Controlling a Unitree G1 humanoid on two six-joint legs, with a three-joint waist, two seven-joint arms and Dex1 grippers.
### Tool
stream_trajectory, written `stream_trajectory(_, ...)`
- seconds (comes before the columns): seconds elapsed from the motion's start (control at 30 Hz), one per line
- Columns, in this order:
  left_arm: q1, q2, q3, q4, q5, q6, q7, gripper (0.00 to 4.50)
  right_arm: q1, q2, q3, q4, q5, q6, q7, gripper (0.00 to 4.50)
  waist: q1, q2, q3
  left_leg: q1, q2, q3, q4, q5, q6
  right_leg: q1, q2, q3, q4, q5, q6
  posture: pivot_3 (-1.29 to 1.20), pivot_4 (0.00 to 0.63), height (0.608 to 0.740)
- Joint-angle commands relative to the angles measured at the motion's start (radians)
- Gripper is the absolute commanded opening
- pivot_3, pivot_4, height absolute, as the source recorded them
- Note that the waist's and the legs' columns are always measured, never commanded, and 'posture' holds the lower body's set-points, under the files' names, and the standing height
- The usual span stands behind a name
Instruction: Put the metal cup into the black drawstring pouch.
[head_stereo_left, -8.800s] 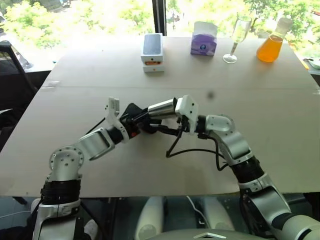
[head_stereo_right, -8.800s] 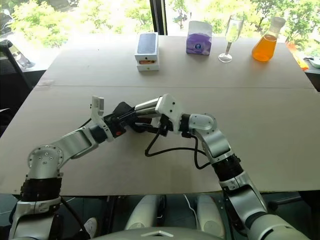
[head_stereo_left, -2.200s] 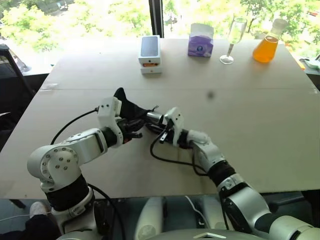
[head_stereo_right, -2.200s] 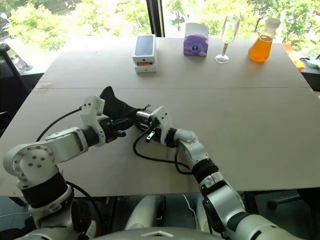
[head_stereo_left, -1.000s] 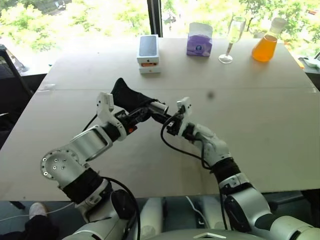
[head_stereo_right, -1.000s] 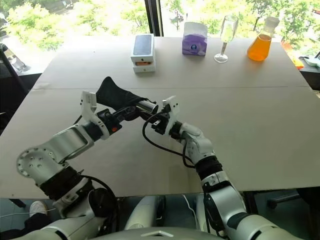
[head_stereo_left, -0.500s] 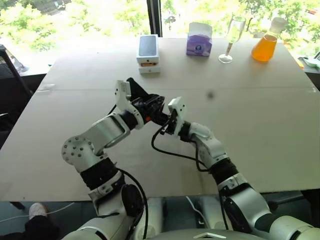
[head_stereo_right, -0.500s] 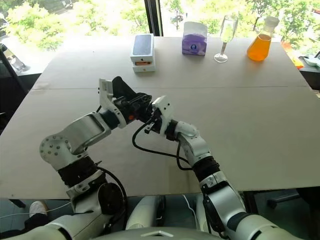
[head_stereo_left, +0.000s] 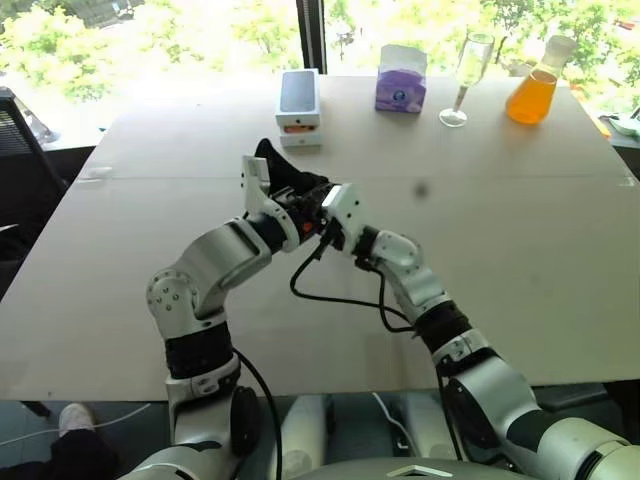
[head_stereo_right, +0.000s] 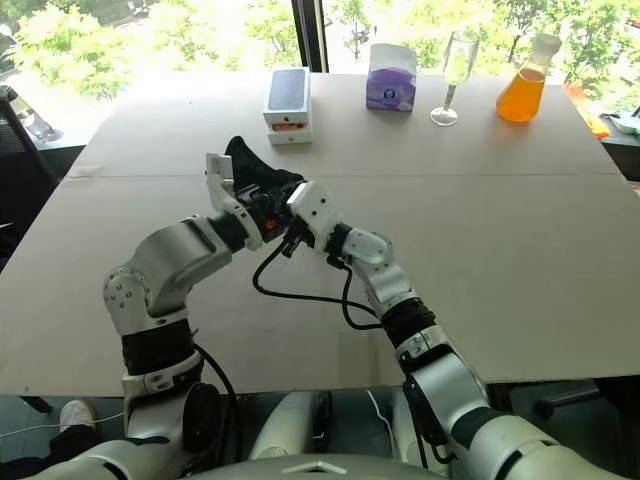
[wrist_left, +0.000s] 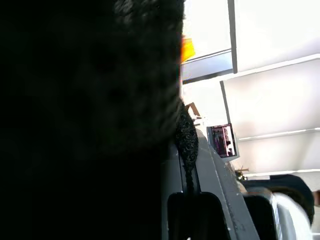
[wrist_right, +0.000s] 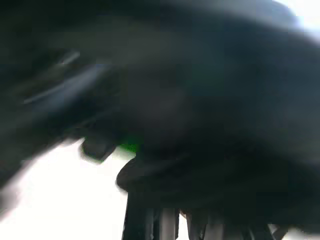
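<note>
Sunlit trees fill the window behind a broad pale table. Along its far edge stand a white phone box with a dark lid, a purple tissue box, a tall clear stemmed glass and a flask of orange liquid.

Nearer the middle of the table, raised off its surface, both arms meet over the black drawstring pouch. The left hand reaches in from the left with its fingers together, pinching the pouch's fabric so that the bag stands up and leans toward the far left behind the wrist. From the left wrist view the black woven cloth sits right against the lens, with a braided cord hanging at its edge.

The right hand comes in from the right and presses up against the left one at the pouch's mouth. Its fingers are close together, though what they are clamped on I cannot tell; dark fabric lies right against its wrist view. The metal cup is hidden where hands and pouch crowd together, so I cannot say whether it sits inside the bag or at its mouth.

A black cable loops from the right wrist down onto the table below the two hands.
</note>
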Motion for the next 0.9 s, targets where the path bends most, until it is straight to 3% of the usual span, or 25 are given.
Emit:
stream_trajectory(0.03,-0.002,0.029,-0.094,-0.041,-0.069,-0.038,-0.01,0.0,-0.054,0.057,0.006,-0.071,0.04,0.031,0.024,0.16,0.002,0.0,0.0,0.0,0.0,0.0,0.0,0.0,0.0,0.0,0.0,0.0,0.0,0.0,0.0,0.0,0.15,0.74)
stream_trajectory(0.13,-0.027,0.052,-0.121,-0.018,-0.067,-0.073,-0.031,0.0,-0.036,0.024,0.096,-0.073,-0.053,-0.035,0.063,0.16,0.002,0.0,0.0,0.0,0.0,0.0,0.0,0.0,0.0,0.0,0.002,0.0,0.0,0.0,0.0,0.0,0.15,0.74)
stream_trajectory(0.27,-0.091,0.036,-0.141,0.04,-0.027,-0.121,-0.055,0.0,-0.055,-0.055,0.226,0.007,-0.29,-0.19,0.009,0.16,0.012,0.001,0.0,0.0,-0.001,0.0,0.0,0.0,0.0,0.0,0.002,0.0,0.0,0.0,0.0,0.0,0.15,0.74)
stream_trajectory(0.33,-0.093,0.024,-0.139,0.043,-0.042,-0.146,-0.045,0.0,-0.059,-0.061,0.215,0.029,-0.297,-0.205,-0.003,0.16,0.014,0.0,0.0,0.0,-0.001,0.0,0.001,0.0,0.0,0.0,0.002,0.0,-0.001,0.0,0.0,0.0,0.15,0.74)
stream_trajectory(0.43,-0.053,0.019,-0.155,0.011,-0.076,-0.158,-0.022,0.0,-0.054,-0.013,0.104,0.017,-0.162,-0.098,-0.005,0.16,0.013,0.0,0.0,-0.001,-0.001,0.0,0.0,0.0,0.0,0.0,0.002,0.0,-0.001,0.0,0.0,0.0,0.15,0.74)
stream_trajectory(0.6,-0.046,0.018,-0.181,0.035,-0.037,-0.169,-0.04,0.0,-0.061,-0.12,0.26,0.053,-0.372,-0.245,0.031,0.16,0.013,0.0,0.001,-0.001,0.0,0.0,0.0,0.0,0.0,0.001,0.002,0.0,-0.003,0.0,0.0,0.0,0.15,0.74)
stream_trajectory(0.8,-0.022,0.069,-0.169,0.056,-0.005,-0.149,-0.053,0.0,-0.046,-0.205,0.271,0.017,-0.414,-0.18,0.078,0.16,0.014,0.0,0.001,-0.001,-0.001,0.0,0.0,0.0,0.0,0.001,0.002,-0.001,-0.003,0.0,0.0,0.0,0.15,0.74)
stream_trajectory(0.83,-0.013,0.075,-0.171,0.055,0.0,-0.146,-0.057,0.0,-0.042,-0.216,0.266,0.003,-0.406,-0.167,0.089,0.74,0.014,0.0,0.001,-0.001,-0.001,0.0,0.0,0.0,0.0,0.001,0.002,0.0,-0.003,0.0,0.0,0.0,0.15,0.74)
stream_trajectory(0.9,0.0,0.081,-0.172,0.055,0.009,-0.148,-0.066,0.0,-0.033,-0.241,0.266,-0.035,-0.406,-0.148,0.107,1.38,0.014,0.0,0.001,-0.001,-0.001,0.0,0.0,0.0,0.0,0.001,0.002,-0.001,-0.004,0.0,0.0,0.0,0.15,0.74)
